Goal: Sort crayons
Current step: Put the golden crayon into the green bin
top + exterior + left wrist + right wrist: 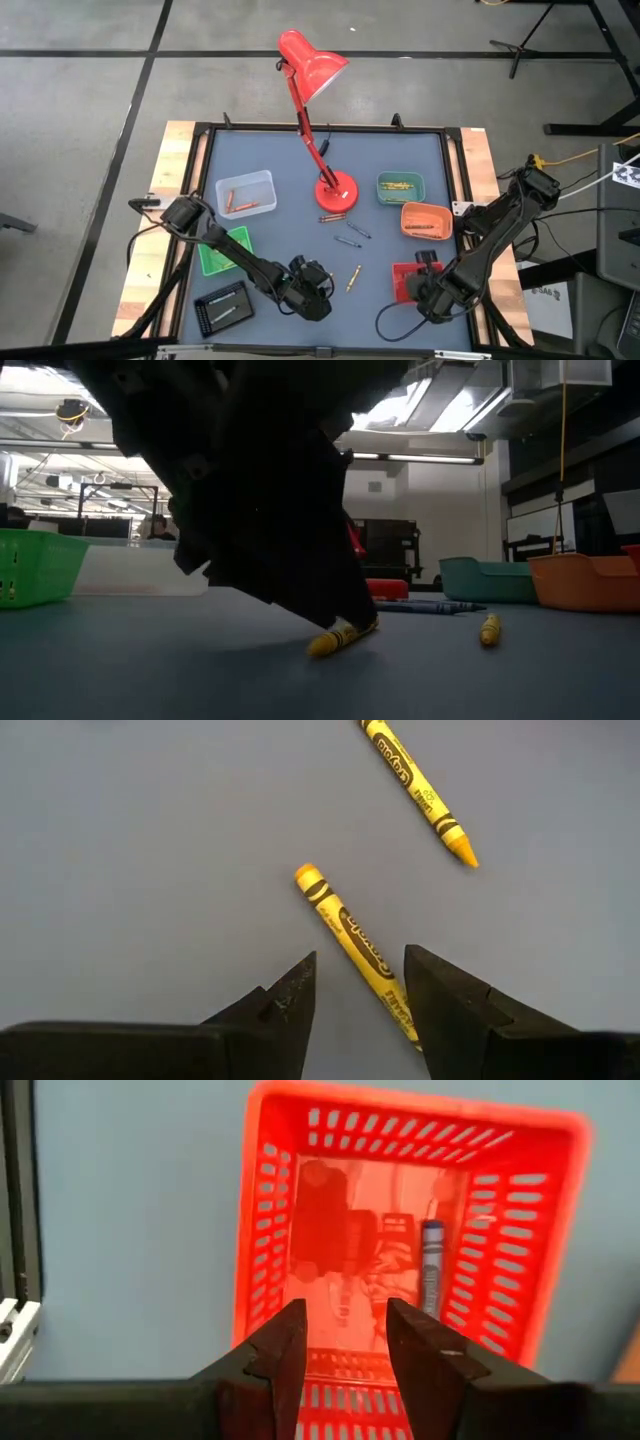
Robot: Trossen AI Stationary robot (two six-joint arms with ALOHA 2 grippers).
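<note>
The left gripper [360, 995] has its fingers [290, 995] parted around a yellow crayon [355, 940] with black "Crayola" lettering, lying on the grey surface [150, 870]. A second yellow crayon [418, 792] lies at one o'clock. The right gripper [345, 1345], narrowly open, hangs over a red basket [270, 1200].

This looks like a robot lab or workshop. The blue-grey work table [290, 190] has a wooden edge and stands on a bare grey concrete floor [80, 100]. Black stand legs [520, 45] show at about 1 o'clock from the table, and a yellow cable [575, 157] runs at 3 o'clock. The low view shows long ceiling lights [420, 457], pipes overhead and a dark cabinet [390, 550] far behind.
</note>
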